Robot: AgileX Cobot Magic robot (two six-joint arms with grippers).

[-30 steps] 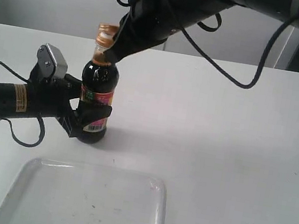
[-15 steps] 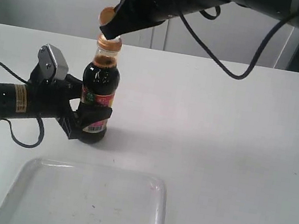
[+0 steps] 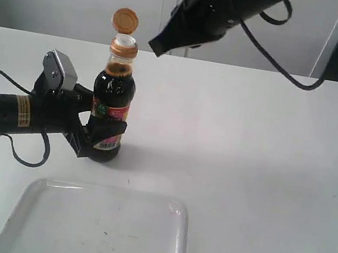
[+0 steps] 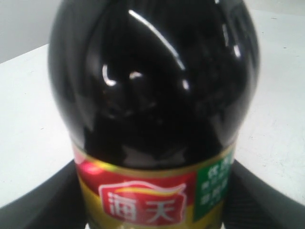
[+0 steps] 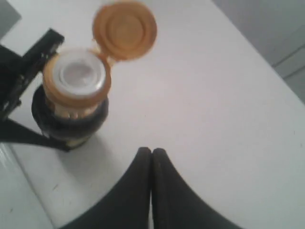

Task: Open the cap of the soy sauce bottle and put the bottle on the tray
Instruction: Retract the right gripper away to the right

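The soy sauce bottle point(image 3: 110, 113) stands upright on the white table, left of centre, dark liquid filling the left wrist view point(image 4: 152, 95). Its golden-orange cap point(image 3: 125, 20) is flipped open above the collar, and the white spout point(image 5: 76, 72) shows beside the cap point(image 5: 125, 29). My left gripper point(image 3: 103, 134) is shut on the bottle's lower body, black fingers point(image 4: 43, 210) on both sides of the label. My right gripper point(image 3: 154, 46) hangs in the air to the right of the cap, shut on nothing, its tips point(image 5: 151, 152) pressed together. The translucent tray point(image 3: 98, 232) lies at the front.
The right arm's black body and cables point(image 3: 242, 8) reach in from the upper right. The left arm point(image 3: 8, 111) lies along the table at the left with a cable beside it.
My right gripper has pulled up and to the right, away from the bottle top. The cap, earlier at its tips, now stands flipped open by itself. The left gripper and bottle stayed put.
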